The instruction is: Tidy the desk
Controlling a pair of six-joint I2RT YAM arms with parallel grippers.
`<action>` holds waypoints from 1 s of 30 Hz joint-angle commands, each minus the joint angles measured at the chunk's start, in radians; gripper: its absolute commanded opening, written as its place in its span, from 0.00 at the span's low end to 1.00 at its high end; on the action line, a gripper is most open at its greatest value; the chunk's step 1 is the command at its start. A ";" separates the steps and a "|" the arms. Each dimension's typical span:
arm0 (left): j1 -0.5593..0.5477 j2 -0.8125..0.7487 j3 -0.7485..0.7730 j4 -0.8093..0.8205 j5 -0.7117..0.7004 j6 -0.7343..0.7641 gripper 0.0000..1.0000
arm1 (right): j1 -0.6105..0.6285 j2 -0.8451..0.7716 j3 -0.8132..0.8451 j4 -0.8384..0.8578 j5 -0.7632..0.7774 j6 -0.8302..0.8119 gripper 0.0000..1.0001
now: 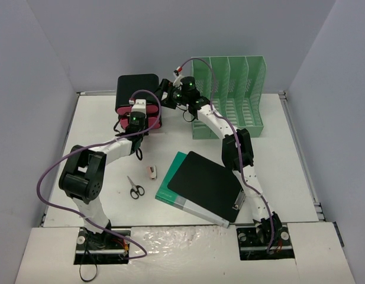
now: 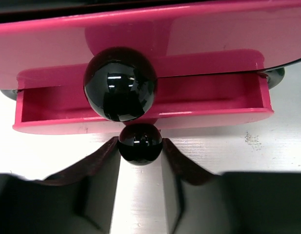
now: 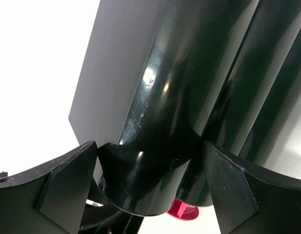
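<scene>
On the white desk (image 1: 283,165) a black drawer unit (image 1: 136,89) with pink drawers stands at the back left. My left gripper (image 1: 136,125) is at its front. In the left wrist view it (image 2: 139,146) is shut on the lower black knob (image 2: 139,141) of a pink drawer (image 2: 204,105) that stands a little open. A larger black knob (image 2: 120,84) sits above. My right gripper (image 1: 169,94) is at the unit's right side. In the right wrist view it (image 3: 150,161) is shut on a glossy black post (image 3: 155,146) of the unit.
A green file rack (image 1: 229,97) stands at the back right, just behind my right arm. A black clipboard (image 1: 206,183) lies on a teal book (image 1: 170,183) at the front centre. Scissors (image 1: 135,188) and a small white and pink item (image 1: 151,172) lie left of the book.
</scene>
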 commanded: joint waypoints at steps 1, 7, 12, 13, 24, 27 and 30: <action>0.010 -0.019 0.058 0.072 -0.007 0.005 0.21 | 0.025 0.028 0.012 -0.030 -0.005 -0.011 0.83; 0.013 -0.024 0.057 0.069 -0.005 0.001 0.02 | 0.026 0.029 0.012 -0.029 -0.006 -0.012 0.83; 0.012 -0.038 0.046 0.067 -0.004 -0.008 0.00 | 0.024 0.025 0.009 -0.030 -0.004 -0.014 0.83; 0.012 -0.042 0.042 0.069 -0.004 -0.010 0.00 | 0.024 0.025 0.009 -0.029 -0.003 -0.014 0.83; 0.002 -0.111 -0.044 0.066 -0.009 -0.042 0.00 | 0.025 0.024 0.007 -0.031 -0.003 -0.011 0.82; -0.014 -0.133 -0.068 0.056 -0.018 -0.046 0.00 | 0.025 0.024 0.007 -0.030 -0.003 -0.011 0.82; -0.024 -0.156 -0.083 0.049 -0.023 -0.051 0.00 | 0.025 0.022 0.007 -0.030 -0.001 -0.012 0.82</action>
